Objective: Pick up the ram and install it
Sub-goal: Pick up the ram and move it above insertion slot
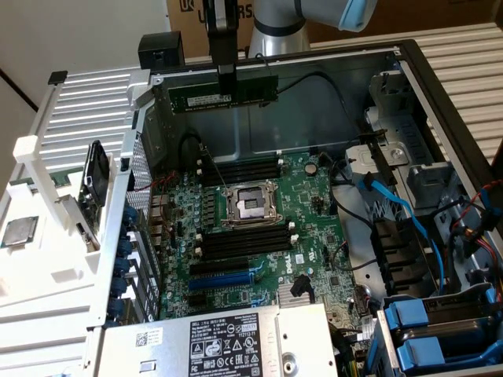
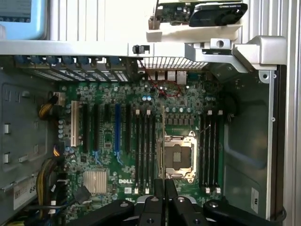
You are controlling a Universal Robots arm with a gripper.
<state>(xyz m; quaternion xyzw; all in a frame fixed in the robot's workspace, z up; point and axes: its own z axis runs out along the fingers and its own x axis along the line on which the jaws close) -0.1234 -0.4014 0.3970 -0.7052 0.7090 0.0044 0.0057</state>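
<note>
**Ram (image 1: 255,88) held in the air over the open computer case**

The ram is a long, thin, dark-green circuit-board stick with black chips and a pale label. It hangs level and on edge high over the motherboard, in front of the far wall of the grey metal computer case (image 1: 330,118), well clear of the board below. The arm's black gripper (image 1: 226,90) comes down from above and holds it near its middle. The two narrow black fingers (image 2: 159,188) are drawn almost together, pinching the flat faces of the stick, with nothing else between them. In the wrist view the ram (image 2: 163,141) shows edge-on as a thin line running out from between the fingertips, lengthwise in line with the slots.

Under it lies the green motherboard (image 1: 314,212), with the square silver processor socket (image 1: 251,206) at its centre. Long black memory slots with white end clips (image 1: 240,169) sit in one bank on the socket's far side, and another bank (image 1: 244,243) sits on its near side. Blue flat cables (image 1: 409,212) run along the exterior view's right. A grey power supply with a white label (image 1: 228,345) sits at the near edge. On the white surface at the exterior view's left rests a square silver processor chip (image 1: 17,233).
</note>
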